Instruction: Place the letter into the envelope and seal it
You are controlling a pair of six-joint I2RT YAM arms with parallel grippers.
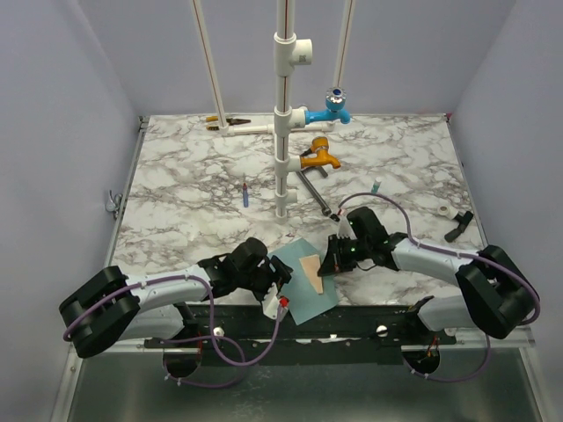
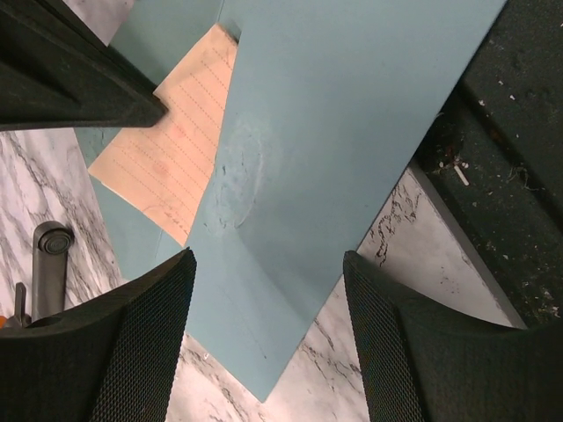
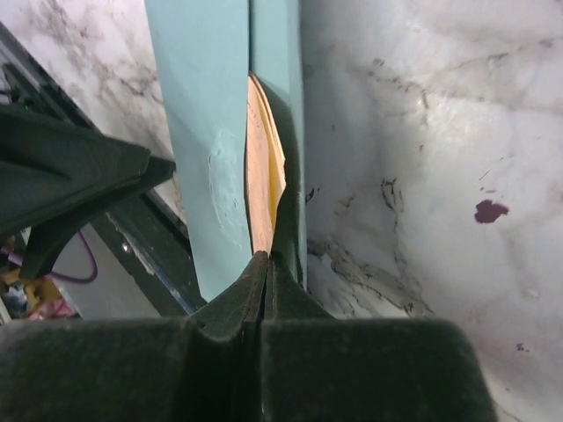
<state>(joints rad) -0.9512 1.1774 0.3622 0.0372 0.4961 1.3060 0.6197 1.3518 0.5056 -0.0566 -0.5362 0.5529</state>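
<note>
1. Currently the left gripper stands partly closed astride the envelope, holding it by its edges to steady it.
2. The right gripper is shut at the edge of the letter, which lies partly inside the envelope ahead of it; what it holds is unclear.
3. Push straight ahead, low, avoiding buckling.

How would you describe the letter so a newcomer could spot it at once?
On the marble table, look to the middle of the near edge, where a teal envelope lies. The letter is the tan sheet partly tucked between the envelope's layers. It is the only brown paper there, and it is smaller than the envelope.
</note>
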